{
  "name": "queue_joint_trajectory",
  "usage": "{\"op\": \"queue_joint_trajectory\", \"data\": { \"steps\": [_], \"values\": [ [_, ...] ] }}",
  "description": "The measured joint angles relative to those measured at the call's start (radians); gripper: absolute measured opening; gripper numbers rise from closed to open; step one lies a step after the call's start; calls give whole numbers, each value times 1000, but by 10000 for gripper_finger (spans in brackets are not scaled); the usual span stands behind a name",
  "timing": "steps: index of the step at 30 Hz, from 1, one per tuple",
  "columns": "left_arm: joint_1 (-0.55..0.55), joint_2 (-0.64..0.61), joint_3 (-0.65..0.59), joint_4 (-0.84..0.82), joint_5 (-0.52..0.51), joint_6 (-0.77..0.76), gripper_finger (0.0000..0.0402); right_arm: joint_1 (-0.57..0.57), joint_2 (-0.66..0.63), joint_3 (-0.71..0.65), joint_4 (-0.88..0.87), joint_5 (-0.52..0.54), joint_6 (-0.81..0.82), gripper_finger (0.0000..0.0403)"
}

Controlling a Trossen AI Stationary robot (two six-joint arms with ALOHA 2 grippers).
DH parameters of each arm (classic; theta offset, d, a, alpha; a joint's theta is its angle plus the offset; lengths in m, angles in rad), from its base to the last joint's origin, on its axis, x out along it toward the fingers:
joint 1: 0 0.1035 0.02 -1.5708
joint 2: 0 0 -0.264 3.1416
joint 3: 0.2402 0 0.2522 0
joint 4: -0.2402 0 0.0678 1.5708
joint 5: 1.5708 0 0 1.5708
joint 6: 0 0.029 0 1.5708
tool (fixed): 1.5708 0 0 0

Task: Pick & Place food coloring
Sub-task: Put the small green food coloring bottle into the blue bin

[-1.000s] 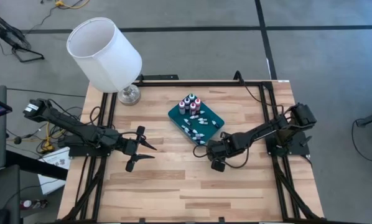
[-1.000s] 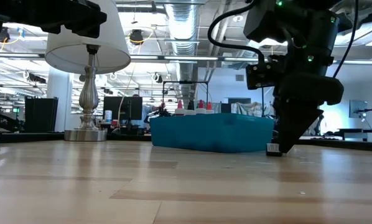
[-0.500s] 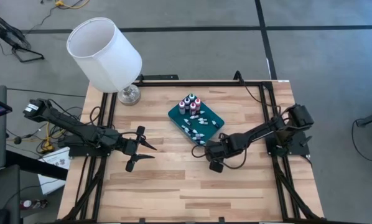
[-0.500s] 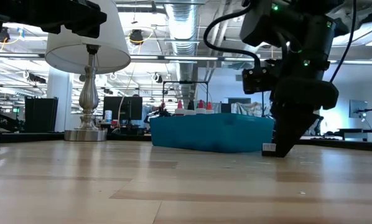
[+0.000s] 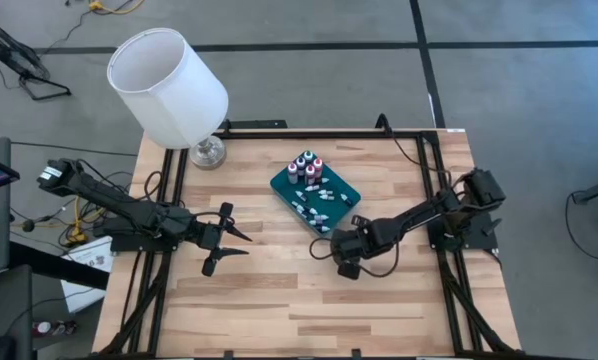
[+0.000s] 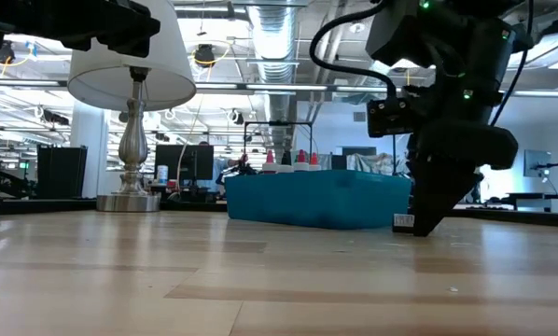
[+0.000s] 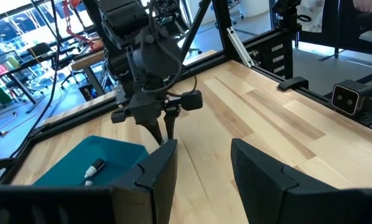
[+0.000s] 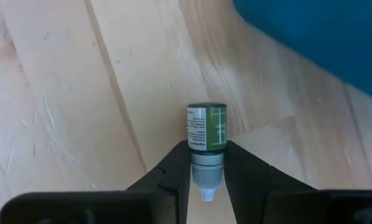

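while the left gripper (image 5: 229,239) hangs over the tabletop (image 5: 279,290) well to the lamp side of the teal tray (image 5: 281,183), its fingers (image 7: 158,174) spread wide apart with nothing between them, the right gripper (image 8: 208,180) sits just beside the tray's near corner. its fingers (image 8: 176,165) are clamped on a small green-labelled food coloring bottle (image 8: 206,134), gripping it at the neck and whitish cap, the body pointing away from the wrist over bare wood close to the tray's edge. from table height the bottle's base (image 6: 404,221) shows at the fingertips, level with the tray wall and very close to the tabletop. more bottles stand upright in a cluster (image 5: 305,166) at the tray end nearer the lamp (image 5: 169,88), and others lie loose (image 5: 314,208) in the tray end nearer the right gripper.
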Motion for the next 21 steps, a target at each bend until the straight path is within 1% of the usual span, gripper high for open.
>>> {"op": "queue_joint_trajectory", "data": {
  "steps": [5,16,21],
  "values": [
    [0,0,0,0,0,0,145,31,-5,-2,46,19,-69,68],
    [0,0,0,0,0,0,145,61,-7,0,187,21,-209,68],
    [0,0,0,0,0,0,145,53,-8,48,174,28,-274,68]
  ]
}}
